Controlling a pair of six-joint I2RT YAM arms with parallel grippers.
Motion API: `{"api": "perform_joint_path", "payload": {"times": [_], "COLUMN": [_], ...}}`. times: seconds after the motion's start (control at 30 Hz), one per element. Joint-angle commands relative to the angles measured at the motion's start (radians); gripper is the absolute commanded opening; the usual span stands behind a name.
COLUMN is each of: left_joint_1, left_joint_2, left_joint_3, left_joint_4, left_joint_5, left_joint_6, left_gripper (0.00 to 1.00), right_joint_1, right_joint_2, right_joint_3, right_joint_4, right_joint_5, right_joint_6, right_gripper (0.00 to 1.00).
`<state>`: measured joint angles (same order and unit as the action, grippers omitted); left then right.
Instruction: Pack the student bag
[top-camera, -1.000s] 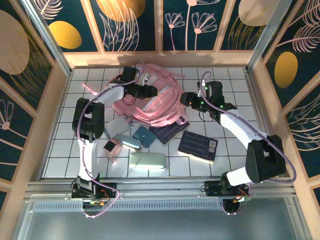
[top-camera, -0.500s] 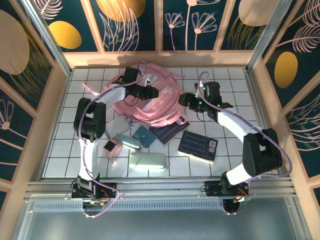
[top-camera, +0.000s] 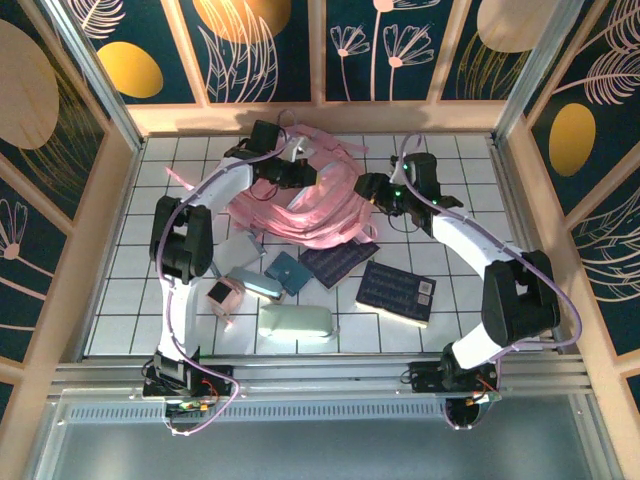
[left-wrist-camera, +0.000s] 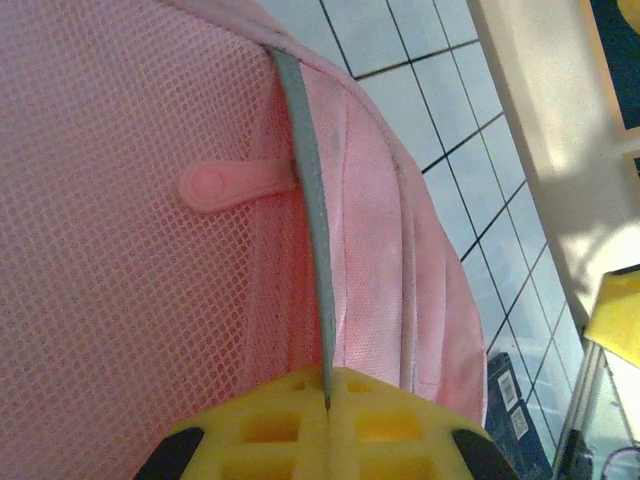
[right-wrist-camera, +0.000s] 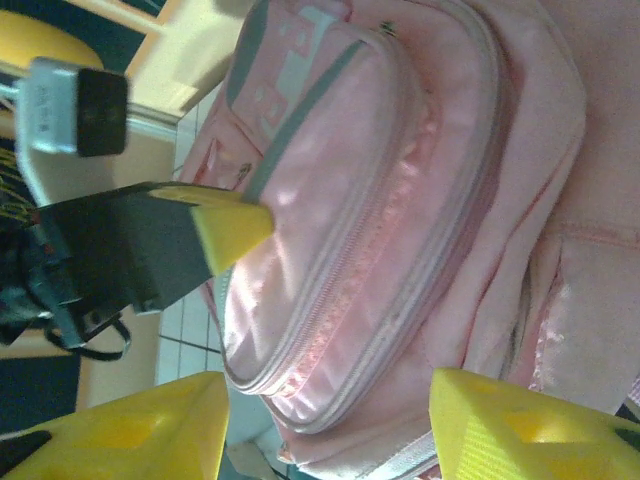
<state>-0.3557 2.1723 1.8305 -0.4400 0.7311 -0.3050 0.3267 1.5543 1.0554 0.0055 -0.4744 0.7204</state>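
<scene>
Student bag (top-camera: 300, 205) is seen lying crumpled at the far centre of the tiled bench (top-camera: 150, 300), straps trailing toward the back wall. Both arms are reached in over it.

L end effector (top-camera: 298, 172) – clenched. In the L wrist view the 2 yellow pads (left-wrist-camera: 325, 430) are pressed together on a thin grey trim edge of the bag, beside pink mesh and a round-ended pink pull tab (left-wrist-camera: 225, 185). Judged: fabric is pinched, prob. to lift or spread an opening.

R end effector (top-camera: 368, 187) – released. In the R wrist view its fingers (right-wrist-camera: 120, 430) are spread wide at the bag's R flank, with a front pocket (right-wrist-camera: 340, 230) ahead. No grip is seen. The pocket zip looks closed.

Progress, judged: early. Nothing can be confirmed inside the bag, and whether the main compartment is open can't be told. Loose on the bench near the bag's front edge are approx. 6 items, incl.:
- dark keypad-like slab (top-camera: 396, 291)
- navy patterned flat item (top-camera: 340, 263)
- teal square item (top-camera: 285, 272)
- pale green case (top-camera: 294, 322)
- small pink item (top-camera: 220, 296)

Left to do – bag to be opened and held, each item to be loaded, zip to be closed.
</scene>
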Motion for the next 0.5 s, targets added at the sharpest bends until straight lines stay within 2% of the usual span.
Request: {"api": "perform_joint_path", "payload": {"times": [0.0,0.13,0.27,0.33,0.4,0.47], "left_joint_1": [0.004,0.007,0.023,0.027,0.03,0.031], "left_joint_2": [-0.088,-0.116,-0.14,-0.144,-0.144,-0.14], "left_joint_3": [0.058,0.065,0.074,0.08,0.082,0.08], "left_joint_4": [-0.048,-0.072,-0.074,-0.074,-0.074,-0.077], "left_joint_5": [-0.045,-0.082,-0.081,-0.071,-0.061,-0.063], "left_joint_6": [0.042,0.067,0.061,0.061,0.063,0.067], "left_gripper": [0.0,0.0,0.0,0.0,0.0,0.0], "right_joint_1": [-0.006,-0.012,-0.024,-0.033,-0.037,-0.04], "right_joint_2": [0.06,0.12,0.178,0.202,0.225,0.257], "right_joint_3": [0.032,0.063,0.1,0.113,0.13,0.156], "right_joint_4": [0.046,0.074,0.098,0.118,0.15,0.191], "right_joint_5": [-0.029,-0.056,-0.092,-0.103,-0.126,-0.164], "right_joint_6": [0.148,0.204,0.223,0.235,0.246,0.267], "right_gripper": [0.54,0.55,0.65,0.67,0.64,0.56]}}
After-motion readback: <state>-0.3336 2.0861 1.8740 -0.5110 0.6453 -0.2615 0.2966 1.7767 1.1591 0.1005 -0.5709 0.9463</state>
